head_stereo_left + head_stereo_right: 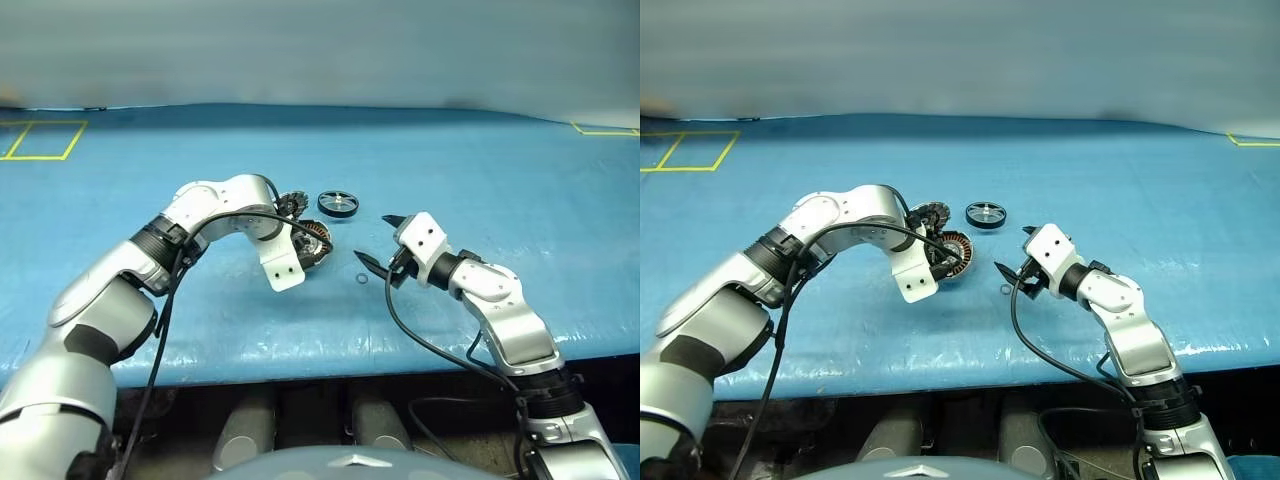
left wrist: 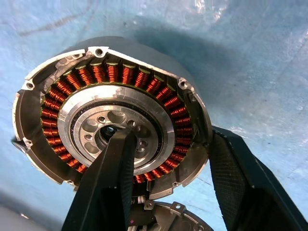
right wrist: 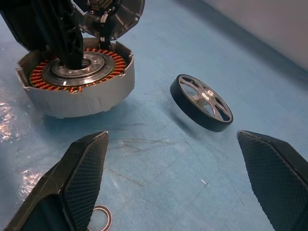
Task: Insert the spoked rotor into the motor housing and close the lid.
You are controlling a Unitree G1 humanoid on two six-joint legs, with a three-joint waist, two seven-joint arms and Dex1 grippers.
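Left gripper (image 2: 168, 187) grasps round silver copper-wound motor housing (image 3: 77, 79) (toothed lid (image 3: 126, 10) raised); right gripper (image 3: 173, 178) released; black-rimmed spoked rotor (image 3: 202, 102) nearby.

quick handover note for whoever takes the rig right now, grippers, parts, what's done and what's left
Left gripper: holds the motor housing, one finger in its centre, the other outside the wall.
Right gripper: open, empty, facing the spoked rotor.
Housing sits on the blue table, windings exposed; the lid stands swung open behind it.
Rotor lies on the table beside the housing, apart from it. A small silvery ring lies near the right gripper.
Done: housing steadied.
Left: pick up rotor, insert it, close lid.
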